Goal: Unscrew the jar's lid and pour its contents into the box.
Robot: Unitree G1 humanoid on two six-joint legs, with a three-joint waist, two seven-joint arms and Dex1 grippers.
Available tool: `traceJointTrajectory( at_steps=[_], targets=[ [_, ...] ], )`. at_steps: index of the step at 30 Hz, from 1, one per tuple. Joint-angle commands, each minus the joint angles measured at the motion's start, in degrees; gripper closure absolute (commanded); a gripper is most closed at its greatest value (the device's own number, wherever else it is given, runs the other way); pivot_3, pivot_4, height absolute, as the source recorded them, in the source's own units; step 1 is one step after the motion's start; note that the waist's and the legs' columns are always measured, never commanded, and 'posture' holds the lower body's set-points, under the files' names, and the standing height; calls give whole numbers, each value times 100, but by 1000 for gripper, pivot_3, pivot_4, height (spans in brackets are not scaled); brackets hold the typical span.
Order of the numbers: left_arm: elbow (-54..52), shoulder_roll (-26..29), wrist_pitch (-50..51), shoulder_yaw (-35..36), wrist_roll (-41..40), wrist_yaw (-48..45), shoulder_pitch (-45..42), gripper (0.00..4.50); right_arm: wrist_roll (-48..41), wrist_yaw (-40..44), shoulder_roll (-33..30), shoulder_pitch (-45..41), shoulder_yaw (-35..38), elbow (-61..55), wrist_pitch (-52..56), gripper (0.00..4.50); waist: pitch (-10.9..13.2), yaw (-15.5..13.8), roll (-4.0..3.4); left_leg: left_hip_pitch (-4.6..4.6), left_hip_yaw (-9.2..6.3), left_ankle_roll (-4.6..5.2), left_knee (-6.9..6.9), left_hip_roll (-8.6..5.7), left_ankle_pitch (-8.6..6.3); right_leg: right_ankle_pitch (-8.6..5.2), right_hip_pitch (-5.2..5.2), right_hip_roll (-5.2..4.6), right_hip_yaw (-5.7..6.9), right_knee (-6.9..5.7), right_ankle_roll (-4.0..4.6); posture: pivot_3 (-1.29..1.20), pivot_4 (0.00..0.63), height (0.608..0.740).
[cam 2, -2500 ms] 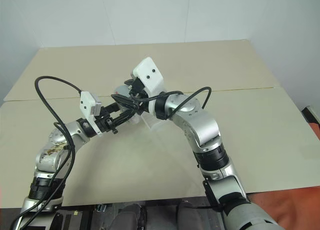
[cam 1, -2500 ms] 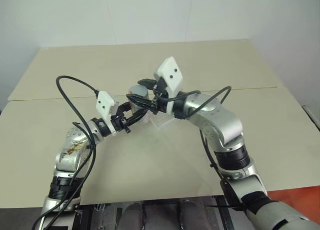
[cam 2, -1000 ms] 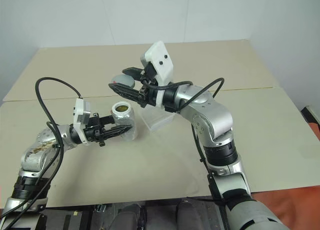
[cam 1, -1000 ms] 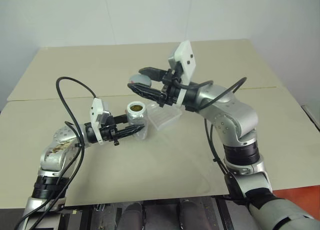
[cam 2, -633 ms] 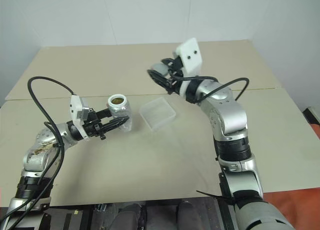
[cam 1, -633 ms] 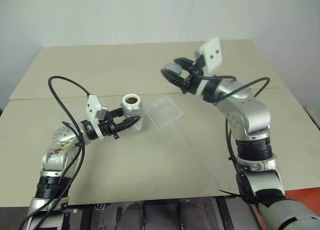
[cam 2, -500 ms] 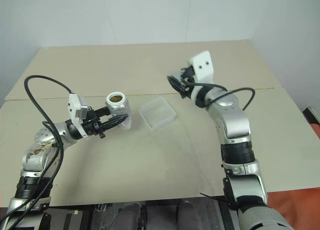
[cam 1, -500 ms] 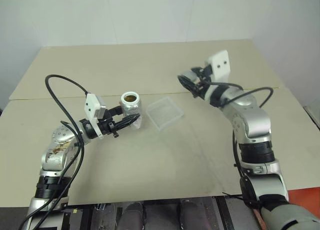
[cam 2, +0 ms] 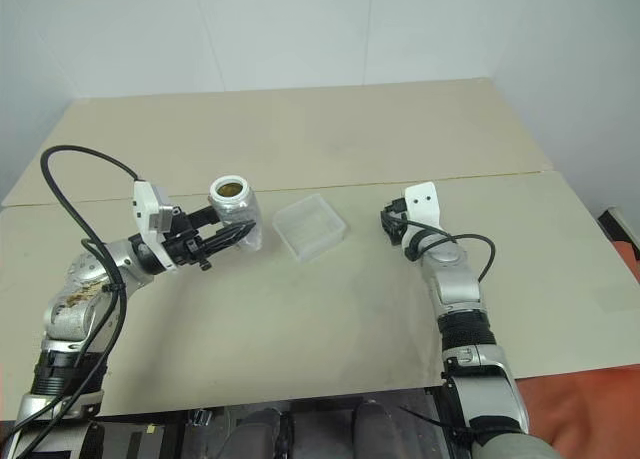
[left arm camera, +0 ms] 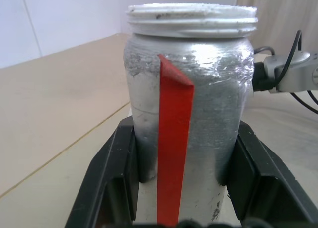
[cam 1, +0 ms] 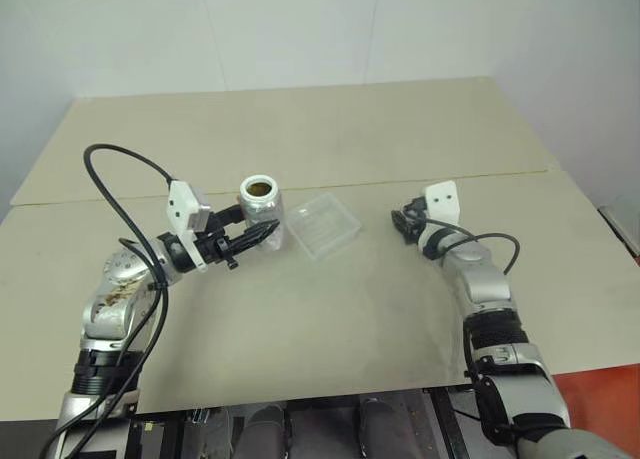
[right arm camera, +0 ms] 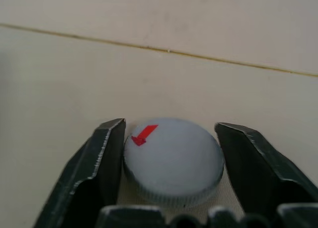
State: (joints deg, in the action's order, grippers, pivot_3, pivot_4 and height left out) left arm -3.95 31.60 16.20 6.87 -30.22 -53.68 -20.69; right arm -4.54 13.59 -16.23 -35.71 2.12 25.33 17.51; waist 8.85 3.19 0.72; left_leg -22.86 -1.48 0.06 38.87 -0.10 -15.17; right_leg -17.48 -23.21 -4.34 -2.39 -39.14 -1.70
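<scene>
- The left claw (cam 1: 262, 235) is clamped on the jar (cam 1: 262, 211), one black finger (left arm camera: 107, 183) pressed to each side of its silvery body.
- The jar stands upright in that grip, lifted off the table (cam 1: 330, 319), just to the left of the box (cam 1: 323, 224). Its red stripe runs down the side that faces the left wrist camera.
- The jar's mouth is uncovered, and something brown (cam 1: 260, 189) shows inside it from above.
- The box, a shallow clear tray, lies flat on the table, turned corner-on, close beside the jar but apart from it.
- The lid (right arm camera: 173, 161) lies flat on the table to the right of the box, well apart from it, red mark up.
- The right claw (right arm camera: 171, 163) sits low at the table with the lid between its fingers. They are closed on it: one finger (right arm camera: 102, 163) is at the lid's edge, the other (right arm camera: 258, 166) at the opposite edge, so the lid is gripped.
- A seam in the table (right arm camera: 198, 55) runs beyond the lid.
</scene>
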Motion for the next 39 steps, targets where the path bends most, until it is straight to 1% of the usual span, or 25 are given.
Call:
traceJointTrajectory(
  at_steps=[1,4,8,13,15,17,19,20,21,22,24,26,28,31,32,34,37,39],
  targets=[
    [-193,49,-116,53,15,-15,-126,2543,45,69,-3,-3,-14,-202,-173,34,0,12,1,-1,0,0,0,0,0,0,-1,0,-1,-1,0,0,150,740],
    [-172,88,-129,77,89,5,-143,2543,-39,257,-118,88,30,-720,-13,34,0,25,0,-3,0,2,-2,1,-2,0,-3,0,0,1,0,0,150,740],
    [163,158,-325,98,397,144,-424,2543,-315,668,-389,66,150,-1669,453,34,0,9,1,-9,0,4,1,0,-3,0,-6,-2,1,2,0,0,150,740],
    [966,125,-975,31,1033,498,-1052,2543,-891,1612,-919,-54,166,-2564,1061,34,0,-65,1,-6,0,8,3,-2,-5,0,-3,0,2,3,-1,0,150,740],
    [1386,183,-1416,-82,1440,600,-1344,2543,-1113,2039,-1162,-59,134,-2792,1211,34,0,-78,1,-7,0,12,3,-4,-7,0,-3,-1,3,5,-1,0,150,740],
    [1988,356,-2197,-354,2119,691,-1748,2543,-1310,2523,-1442,-39,91,-2981,1284,34,1,-85,2,-10,0,16,5,-8,-9,0,-2,-2,5,10,-1,0,150,740],
    [2809,586,-3149,-830,3085,985,-2453,2543,-1523,3072,-1766,-18,48,-3175,1381,34,2,-107,4,-17,0,16,8,-11,-9,1,-4,-4,8,14,-1,0,150,740],
    [3110,620,-3427,-958,3320,1081,-2704,2543,-1577,3219,-1856,-19,26,-3218,1412,34,3,-127,6,-21,-1,16,11,-17,-9,1,-5,-4,13,16,-2,0,150,740],
    [3466,670,-3881,-1192,3741,1273,-3093,2543,-1624,3389,-1970,-19,2,-3272,1422,34,3,-146,6,-25,-2,16,14,-21,-9,2,-6,-3,15,16,-3,0,150,740],
    [3743,686,-4209,-1334,3996,1401,-3353,2543,-1643,3476,-2030,-30,-20,-3292,1424,34,4,-165,8,-25,-2,17,15,-21,-10,2,-6,-4,15,17,-4,0,150,740],
    [4392,741,-5075,-1824,4791,1780,-3984,2543,-1641,3682,-2174,-63,-84,-3333,1383,34,5,-206,10,-30,-3,19,22,-24,-11,3,-7,-4,18,18,-5,0,150,740],
    [4934,734,-5731,-2283,5492,2204,-4481,2543,-1608,3787,-2259,-112,-136,-3341,1354,34,6,-228,11,-31,-1,21,21,-28,-13,3,-7,-6,17,22,-6,0,150,740],
    [5314,769,-6147,-2740,6262,2794,-4846,2543,-1584,3812,-2289,-153,-151,-3332,1360,34,6,-225,12,-31,1,24,20,-30,-14,3,-8,-8,15,24,-7,0,150,740],
    [5585,764,-6344,-3706,7812,3952,-5418,2543,-1535,3856,-2348,-201,-188,-3324,1394,34,9,-221,16,-33,2,25,22,-31,-15,3,-11,-8,14,21,-8,0,150,740],
    [5637,700,-6359,-3952,8146,4175,-5555,2543,-1519,3850,-2363,-213,-202,-3323,1410,34,11,-223,19,-33,1,25,20,-33,-14,3,-13,-8,13,20,-8,0,150,740],
    [5703,523,-6117,-4388,8832,5023,-5753,2543,-1500,3808,-2356,-232,-213,-3326,1430,34,12,-228,20,-38,1,24,21,-33,-14,3,-17,-7,14,18,-8,0,150,740],
    [5854,202,-5730,-4826,9468,5899,-5926,2543,-1492,3702,-2327,-242,-209,-3380,1533,34,13,-249,23,-47,0,24,23,-36,-14,3,-25,-10,14,16,-9,0,150,740],
    [5946,44,-5708,-4984,9612,6174,-5968,2543,-1531,3640,-2320,-213,-185,-3494,1619,34,14,-255,24,-56,-1,21,25,-39,-12,4,-32,-13,14,15,-11,0,150,740]
  ],
)
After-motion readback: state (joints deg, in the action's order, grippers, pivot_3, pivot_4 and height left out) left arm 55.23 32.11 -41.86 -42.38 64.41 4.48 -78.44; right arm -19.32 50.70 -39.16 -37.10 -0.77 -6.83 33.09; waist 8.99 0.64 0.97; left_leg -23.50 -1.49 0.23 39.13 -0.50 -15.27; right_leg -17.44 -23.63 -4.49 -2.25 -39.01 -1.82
